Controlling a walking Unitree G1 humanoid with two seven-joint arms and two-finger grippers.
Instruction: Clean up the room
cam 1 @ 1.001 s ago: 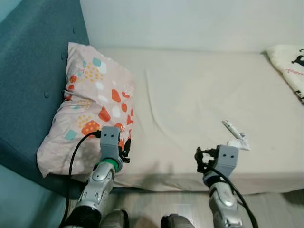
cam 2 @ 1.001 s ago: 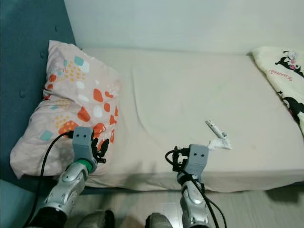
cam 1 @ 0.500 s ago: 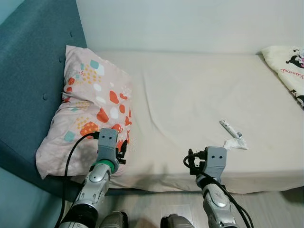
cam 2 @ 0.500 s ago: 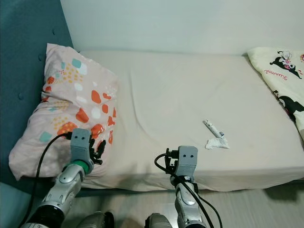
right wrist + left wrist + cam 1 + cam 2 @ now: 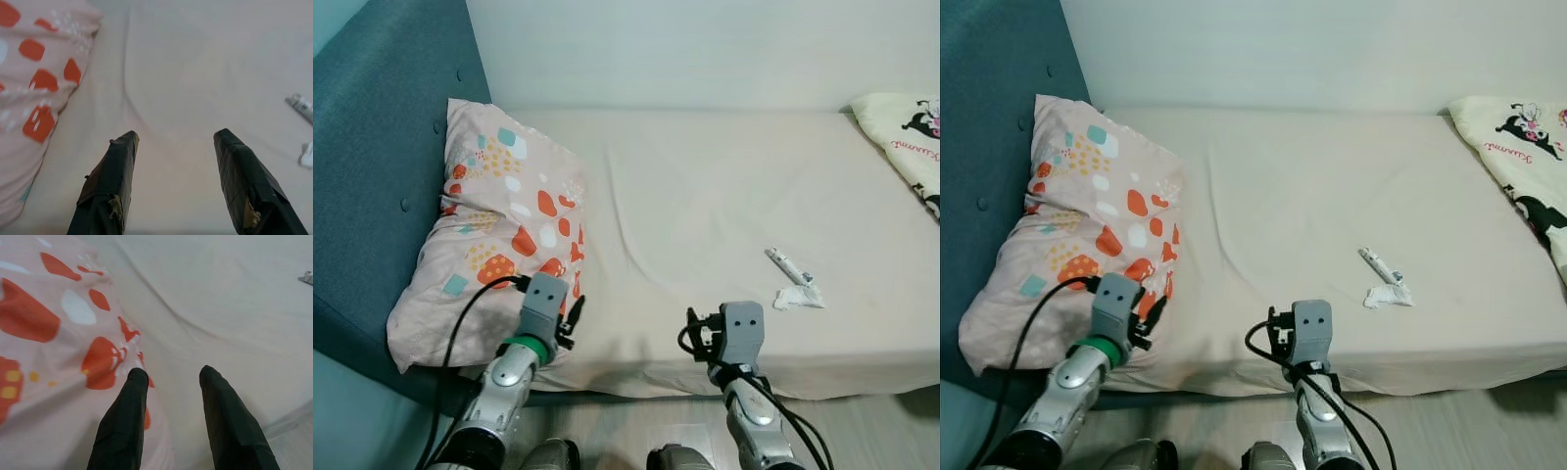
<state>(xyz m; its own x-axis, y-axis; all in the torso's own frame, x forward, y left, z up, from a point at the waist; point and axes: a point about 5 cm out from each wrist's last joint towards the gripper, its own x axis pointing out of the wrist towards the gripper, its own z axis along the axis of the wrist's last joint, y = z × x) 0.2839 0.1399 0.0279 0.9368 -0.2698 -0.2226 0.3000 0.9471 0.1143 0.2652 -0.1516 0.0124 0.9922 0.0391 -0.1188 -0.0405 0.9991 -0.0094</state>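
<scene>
I'm looking down on the bed point(image 5: 705, 186), its cream sheet running wide from the teal headboard point(image 5: 382, 147) on my left to a cartoon-print blanket point(image 5: 906, 127) at the far right edge. The patterned pillow point(image 5: 494, 230) leans against the headboard at the bed's left end, a little slumped toward the near edge.

My left gripper point(image 5: 171, 377) hovers just over the pillow's near corner, jaws parted with nothing between them. My right gripper point(image 5: 173, 139) is held over the near edge of the mattress, roughly mid-bed, jaws spread wide and empty too.

The litter is what I take to be the job: a small tube point(image 5: 785, 264) and, just beside it, a crumpled white wrapper or tissue point(image 5: 798, 297), both lying on the sheet to the right of my right gripper and well apart from it.

By my reckoning the cleanup has barely begun here. Neither piece of litter is picked up, and the pillow may want straightening. The right gripper would need to travel right and forward to reach the tube.
</scene>
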